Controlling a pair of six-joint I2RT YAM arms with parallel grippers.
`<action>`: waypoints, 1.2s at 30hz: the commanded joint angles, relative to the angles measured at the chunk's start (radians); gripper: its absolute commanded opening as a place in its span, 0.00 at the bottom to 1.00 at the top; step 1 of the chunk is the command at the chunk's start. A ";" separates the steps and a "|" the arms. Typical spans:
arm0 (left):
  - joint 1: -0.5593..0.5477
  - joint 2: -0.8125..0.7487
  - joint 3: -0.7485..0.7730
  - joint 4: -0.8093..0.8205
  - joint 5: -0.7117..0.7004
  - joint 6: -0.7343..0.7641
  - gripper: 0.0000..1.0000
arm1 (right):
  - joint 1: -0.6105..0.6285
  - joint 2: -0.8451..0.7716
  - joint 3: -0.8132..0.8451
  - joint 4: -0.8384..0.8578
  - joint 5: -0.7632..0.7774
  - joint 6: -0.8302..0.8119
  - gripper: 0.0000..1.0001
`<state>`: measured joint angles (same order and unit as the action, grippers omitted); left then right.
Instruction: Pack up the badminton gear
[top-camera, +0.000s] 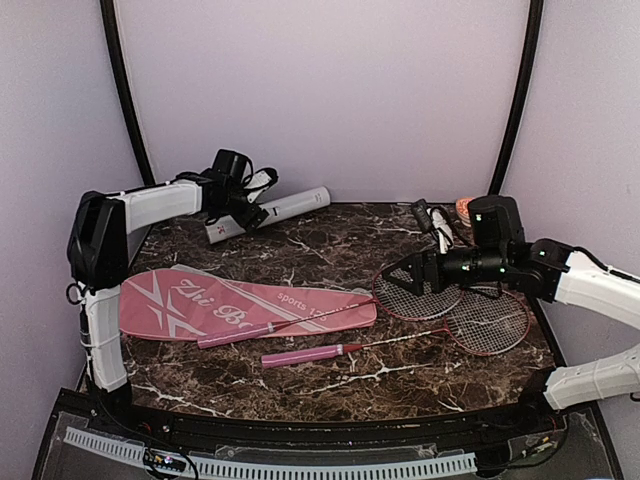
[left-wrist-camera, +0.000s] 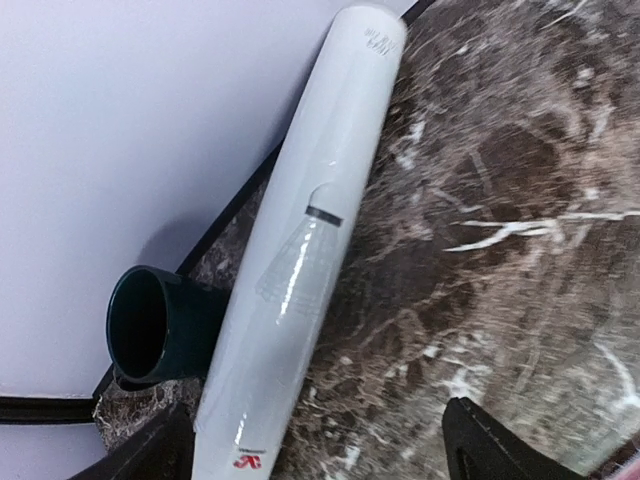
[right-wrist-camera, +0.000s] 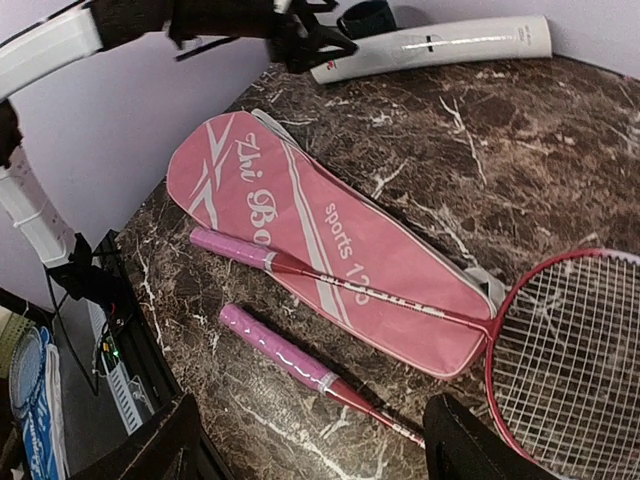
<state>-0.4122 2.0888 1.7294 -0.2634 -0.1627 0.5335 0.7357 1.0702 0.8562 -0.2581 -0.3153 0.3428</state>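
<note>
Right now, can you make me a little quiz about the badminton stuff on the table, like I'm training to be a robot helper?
1. True or false: the long white tube stands upright on the dark marble-patterned table.
2. What lies right beside the tube? A) a dark green mug standing upright; B) a yellow ball; C) a blue shoe.
3. How many red-framed rackets with pink handles are on the table?

Key: 1) False, it lies flat. 2) A. 3) Two.
</note>
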 joint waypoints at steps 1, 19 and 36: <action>-0.091 -0.261 -0.236 0.027 0.192 -0.118 0.85 | -0.014 -0.027 -0.068 -0.057 0.043 0.180 0.77; -0.322 -0.453 -0.635 0.069 0.394 -0.436 0.52 | -0.021 -0.166 -0.429 0.042 0.368 0.700 0.50; -0.397 -0.195 -0.446 0.028 0.422 -0.446 0.37 | -0.021 0.037 -0.534 0.270 0.450 0.929 0.39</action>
<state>-0.7921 1.8610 1.2449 -0.2066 0.2474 0.0925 0.7189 1.0687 0.3363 -0.0990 0.1081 1.2236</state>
